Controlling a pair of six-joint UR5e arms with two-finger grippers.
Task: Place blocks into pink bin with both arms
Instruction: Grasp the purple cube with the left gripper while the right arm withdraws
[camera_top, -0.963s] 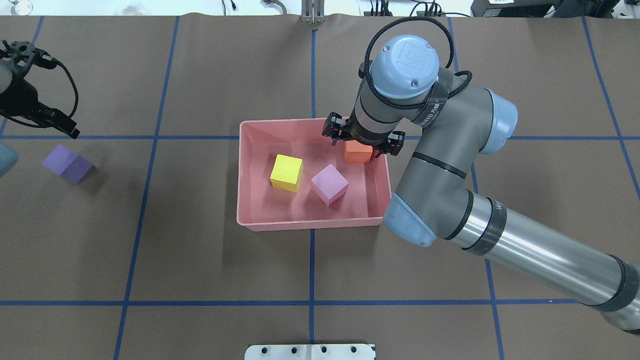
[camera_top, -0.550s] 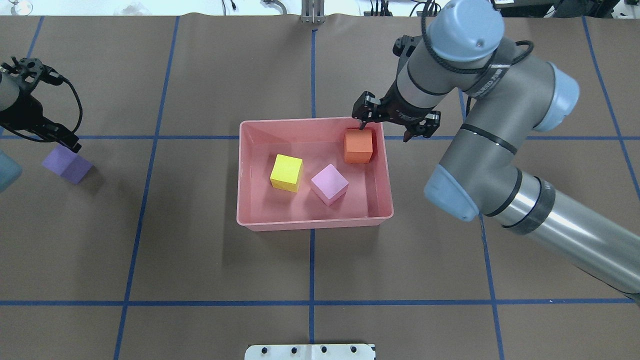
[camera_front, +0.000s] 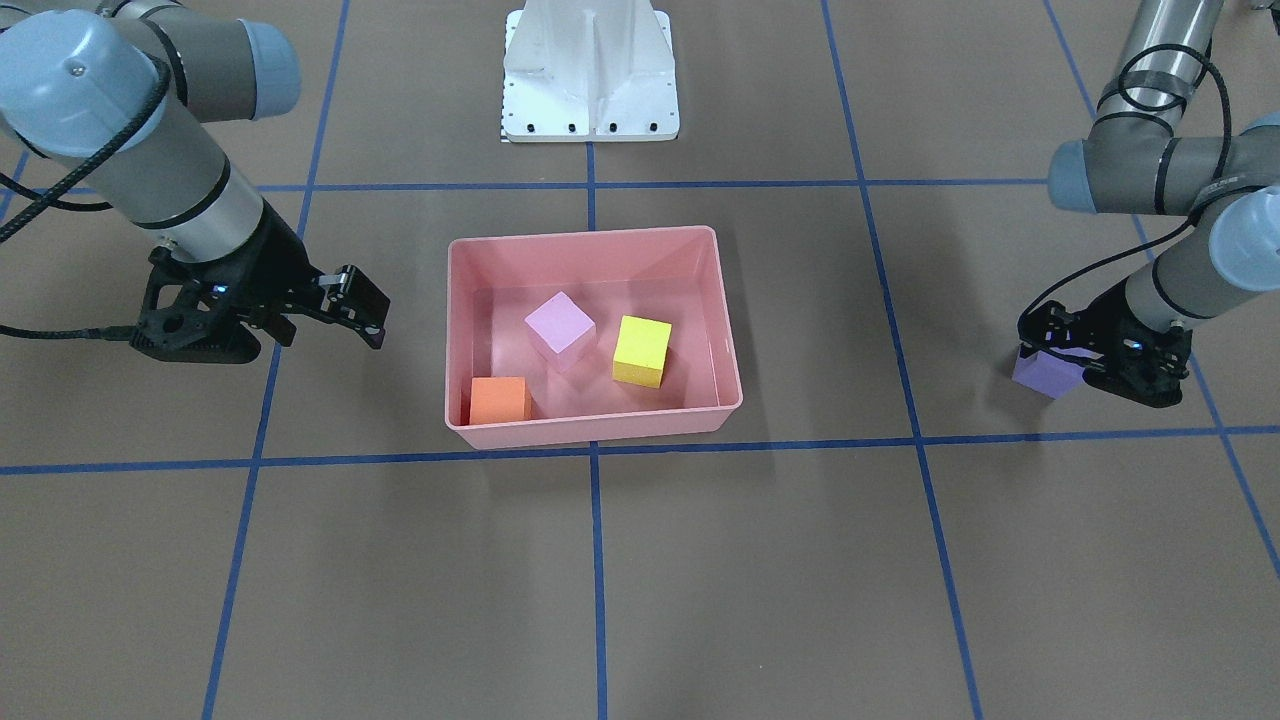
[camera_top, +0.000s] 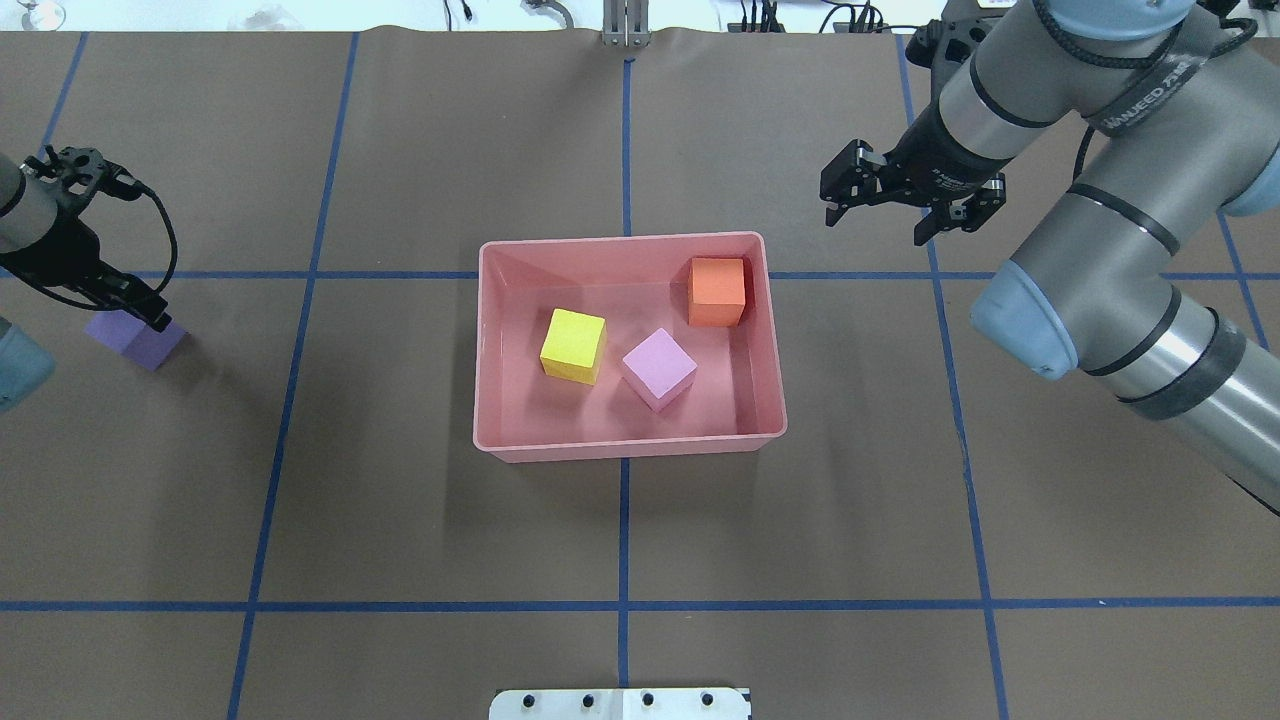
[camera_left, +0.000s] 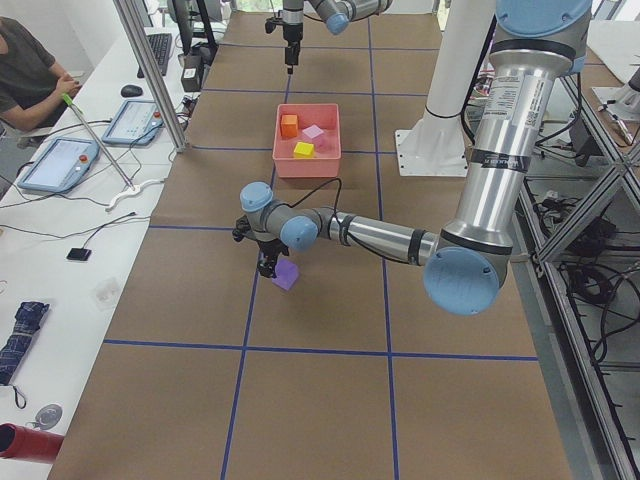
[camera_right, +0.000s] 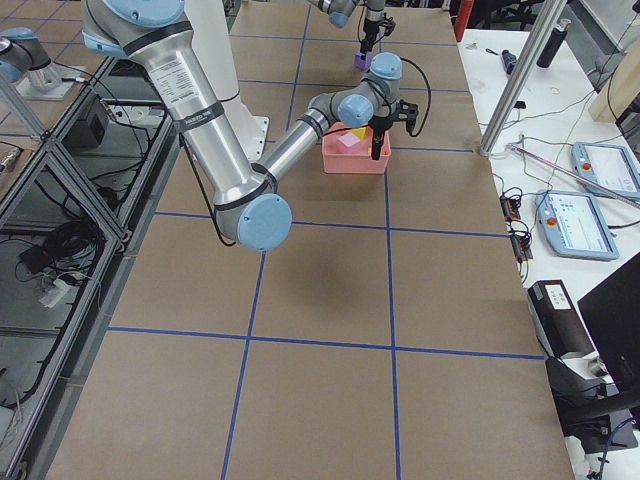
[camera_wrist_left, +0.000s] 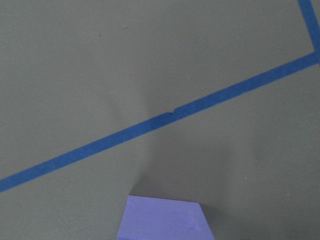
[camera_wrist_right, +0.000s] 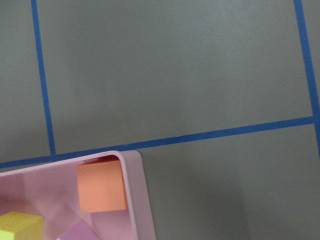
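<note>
Nearest the robot, the edge of its white base plate (camera_top: 620, 703) shows at the foot of the overhead view. It stands on a brown counter (camera_top: 400, 520) crossed by blue tape lines (camera_top: 622, 605).

Further out, at the middle of the counter, sits the pink bin (camera_top: 630, 447). Three of the blocks rest on its floor. The lilac block (camera_top: 659, 368) is turned corner-on toward the near wall. The yellow block (camera_top: 573, 345) is just beside it, on the robot's left. The orange block (camera_top: 717, 291) is tucked into the far corner on the robot's right, close against both walls.

Well off to the robot's left, level with the bin, the purple block (camera_top: 135, 340) lies on the counter just beside a tape line. The left arm (camera_front: 1160, 170) folds at the elbow and drops its wrist steeply. This sets the left gripper (camera_front: 1082, 362) low over the far side of the purple block. Its fingers look spread and have no grip on the block, which rests on the counter. The left wrist view shows only the top of the block at the bottom of the frame.

Farthest out, the right arm (camera_top: 1100, 270) reaches forward and bends back inward at the wrist. The right gripper (camera_top: 878, 222) hangs above bare counter, beyond the bin's far right corner. Its jaws are parted and empty. The right wrist camera looks down on that corner and the orange block.
</note>
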